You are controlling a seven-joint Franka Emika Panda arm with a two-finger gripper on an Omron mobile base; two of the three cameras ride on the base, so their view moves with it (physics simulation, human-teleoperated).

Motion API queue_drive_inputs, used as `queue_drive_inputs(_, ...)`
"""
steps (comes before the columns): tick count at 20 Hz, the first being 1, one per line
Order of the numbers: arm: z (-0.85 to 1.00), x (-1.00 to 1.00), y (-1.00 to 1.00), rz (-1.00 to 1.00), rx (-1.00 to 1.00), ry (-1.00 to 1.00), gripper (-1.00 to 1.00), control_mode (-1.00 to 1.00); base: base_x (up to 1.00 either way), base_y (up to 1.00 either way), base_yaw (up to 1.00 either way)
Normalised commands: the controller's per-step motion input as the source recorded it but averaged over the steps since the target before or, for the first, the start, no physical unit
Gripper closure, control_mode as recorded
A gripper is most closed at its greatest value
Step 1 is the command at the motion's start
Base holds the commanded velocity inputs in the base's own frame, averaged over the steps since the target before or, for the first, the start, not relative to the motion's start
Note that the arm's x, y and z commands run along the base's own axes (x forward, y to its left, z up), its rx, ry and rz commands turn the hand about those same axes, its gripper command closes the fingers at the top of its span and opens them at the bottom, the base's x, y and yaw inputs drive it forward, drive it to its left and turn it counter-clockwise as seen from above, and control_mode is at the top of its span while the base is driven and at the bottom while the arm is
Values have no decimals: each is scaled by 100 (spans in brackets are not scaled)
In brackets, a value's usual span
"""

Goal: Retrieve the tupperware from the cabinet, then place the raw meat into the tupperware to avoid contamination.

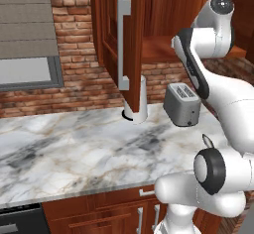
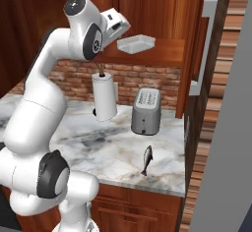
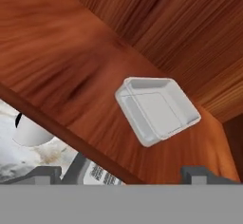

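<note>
My two-finger gripper (image 3: 122, 173) is spread wide and holds nothing. The pale translucent rectangular tupperware (image 3: 157, 108) lies ahead on the red-brown wooden cabinet shelf (image 3: 71, 71), apart from my fingertips, its long axis skewed diagonally across them.

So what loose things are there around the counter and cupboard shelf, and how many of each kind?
Tupperware on the open cabinet's shelf: 1
Paper-towel roll on the counter: 1
Toaster on the counter: 1
Raw fish near the counter's front edge: 1
Total: 4
</note>
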Motion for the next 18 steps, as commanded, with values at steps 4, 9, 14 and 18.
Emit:
queue_drive_inputs(4,-23,32,-5,0,0,4,-100,-100,0,0,0)
queue_drive_inputs(9,-21,37,-8,0,0,2,-100,-100,0,0,0)
queue_drive_inputs(14,-16,45,-5,0,0,0,-100,-100,0,0,0)
queue_drive_inputs(18,-11,39,-10,1,0,0,-100,-100,0,0,0)
